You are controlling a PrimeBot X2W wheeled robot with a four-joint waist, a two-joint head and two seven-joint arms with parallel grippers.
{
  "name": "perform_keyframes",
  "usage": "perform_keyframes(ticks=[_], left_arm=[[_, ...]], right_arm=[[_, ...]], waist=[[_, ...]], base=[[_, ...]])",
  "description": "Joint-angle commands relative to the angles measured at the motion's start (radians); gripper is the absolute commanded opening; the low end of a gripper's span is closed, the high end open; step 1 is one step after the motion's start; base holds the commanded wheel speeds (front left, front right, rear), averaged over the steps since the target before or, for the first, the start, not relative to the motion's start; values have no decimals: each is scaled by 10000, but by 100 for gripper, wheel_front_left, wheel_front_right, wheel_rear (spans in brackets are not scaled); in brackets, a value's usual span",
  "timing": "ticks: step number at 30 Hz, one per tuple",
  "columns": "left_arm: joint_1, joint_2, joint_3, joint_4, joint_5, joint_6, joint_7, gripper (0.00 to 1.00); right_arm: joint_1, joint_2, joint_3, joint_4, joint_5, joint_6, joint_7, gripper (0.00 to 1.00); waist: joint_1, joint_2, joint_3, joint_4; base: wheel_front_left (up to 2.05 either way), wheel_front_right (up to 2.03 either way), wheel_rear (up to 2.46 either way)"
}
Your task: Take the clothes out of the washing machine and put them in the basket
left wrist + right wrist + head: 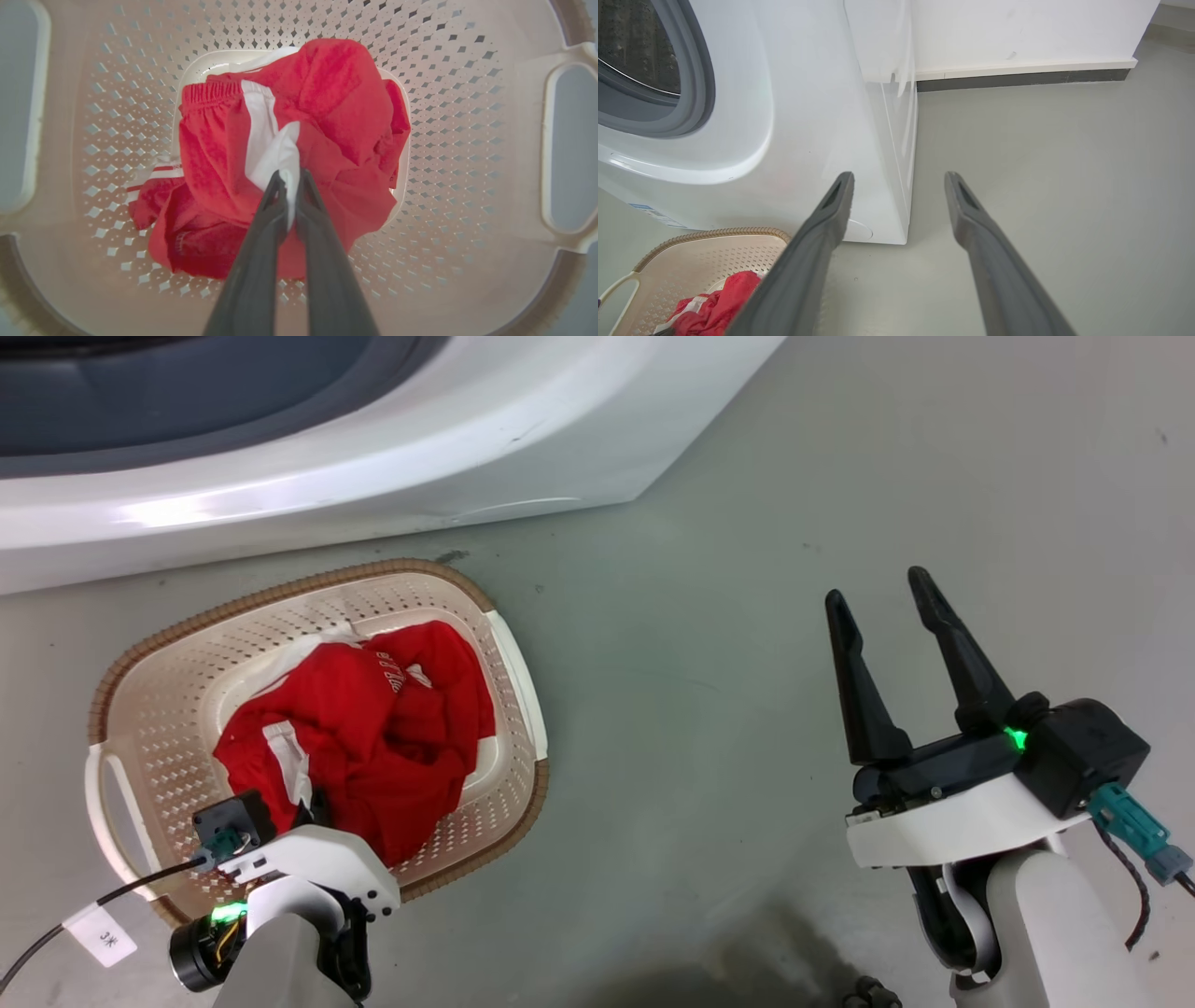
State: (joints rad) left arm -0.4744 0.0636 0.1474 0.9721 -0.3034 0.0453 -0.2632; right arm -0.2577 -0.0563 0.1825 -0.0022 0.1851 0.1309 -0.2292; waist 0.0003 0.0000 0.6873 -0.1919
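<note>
Since the left tool [290, 175] is pinched on a white fold of the clothes [327, 107], which lie straight beneath it on the floor of the basket [467, 93], release should require opening only, while the right tool [877, 586], fingers spread, hangs well apart to the right.

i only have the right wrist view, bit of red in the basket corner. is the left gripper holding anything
observer: yes, the left gripper is shut on a white fold of the clothes, low inside the basket.
operator: any of it hanging over the rim
observer: no, in the head view all the fabric that shows lies inside the rim.
operator: where's my right gripper from above
observer: the right gripper is open over bare floor, apart from the basket, on its right.
</note>
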Motion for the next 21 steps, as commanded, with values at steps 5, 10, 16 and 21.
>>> perform_keyframes(ticks=[5, 10, 16, 21], left_arm=[[-145, -19, 175, 303, 107, -1, -21, 100], [207, -90, 247, 452, 60, -152, -21, 100], [856, -128, 308, 18, 90, -393, -21, 100], [1504, -134, 175, -986, 215, -572, -22, 100]], right_arm=[[-98, -61, -30, 282, -71, -3, -119, 100], [224, -54, -173, 536, -175, -3, -124, 100], [768, 4, -315, 777, -394, -5, 75, 100], [1302, 50, -503, 780, -626, -3, 316, 100]], waist=[[-3, 0, -385, 98], [-3, 0, -1328, 357], [-3, 0, -3105, 660], [-3, 0, -4423, 887]], base=[[0, 0, 0], [0, 0, 0], [0, 0, 0], [0, 0, 0]])
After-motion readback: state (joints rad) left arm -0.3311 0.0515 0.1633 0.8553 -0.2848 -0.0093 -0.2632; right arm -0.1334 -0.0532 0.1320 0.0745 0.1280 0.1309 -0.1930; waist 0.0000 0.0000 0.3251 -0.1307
